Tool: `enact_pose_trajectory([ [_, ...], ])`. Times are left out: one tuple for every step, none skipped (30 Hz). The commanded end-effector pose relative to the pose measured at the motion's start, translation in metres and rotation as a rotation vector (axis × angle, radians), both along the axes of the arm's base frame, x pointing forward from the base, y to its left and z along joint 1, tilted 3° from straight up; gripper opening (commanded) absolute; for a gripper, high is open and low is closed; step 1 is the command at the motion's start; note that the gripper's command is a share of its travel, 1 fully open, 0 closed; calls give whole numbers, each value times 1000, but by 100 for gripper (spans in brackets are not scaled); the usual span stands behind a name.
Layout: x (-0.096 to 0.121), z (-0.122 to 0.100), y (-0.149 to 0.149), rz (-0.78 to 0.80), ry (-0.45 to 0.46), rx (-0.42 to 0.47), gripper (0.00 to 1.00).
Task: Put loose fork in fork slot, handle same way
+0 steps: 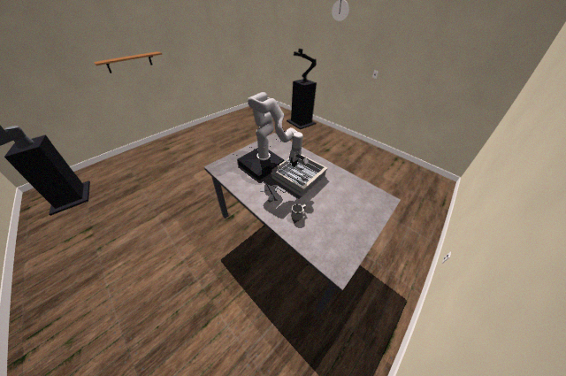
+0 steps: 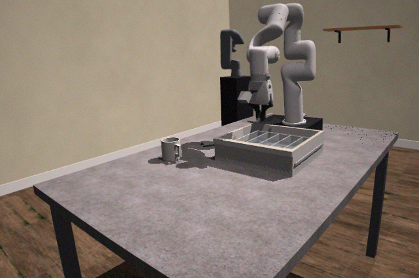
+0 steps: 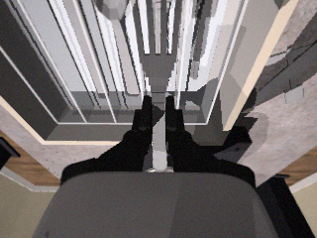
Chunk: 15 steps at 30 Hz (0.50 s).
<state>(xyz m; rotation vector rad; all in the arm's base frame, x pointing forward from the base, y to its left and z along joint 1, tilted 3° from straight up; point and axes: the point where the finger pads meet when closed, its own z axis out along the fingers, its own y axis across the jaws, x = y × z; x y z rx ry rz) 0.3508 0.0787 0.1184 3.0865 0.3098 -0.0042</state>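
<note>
While clamped on the grey metal fork point(image 3: 158, 74) by its handle, black two-fingered claw point(image 3: 158, 106) hangs over the pale-rimmed grey cutlery tray point(image 2: 306, 139) on the grey stone bench point(image 2: 203, 207), tines out above a slot.

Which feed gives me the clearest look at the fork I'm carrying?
The wrist view. There the fork fills the middle of the picture, its handle clamped in the pincer and its tines pointing over the tray slots. In the exterior view it is hidden by the pincer; in the top view it is too small to make out.
</note>
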Motion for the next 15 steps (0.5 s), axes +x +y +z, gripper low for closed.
enact_pose_trajectory([
  [3,-18,0,0,-4,1,3],
  [3,-21,0,0,-4,1,3],
  [3,-25,0,0,-4,1,3],
  [3,-28,0,0,-4,1,3],
  [3,-32,0,0,-4,1,3],
  [4,-35,-1,0,-4,1,3],
  [4,-39,-1,0,-4,1,3],
  [4,-43,-1,0,-4,1,3],
  [4,-43,-1,0,-4,1,3],
  [4,-43,-1,0,-4,1,3],
  [4,-46,-1,0,-4,1,3],
  [4,-50,-1,0,-4,1,3],
  [5,-54,-1,0,-4,1,3],
  [5,-57,-1,0,-4,1,3],
  [5,-61,-1,0,-4,1,3],
])
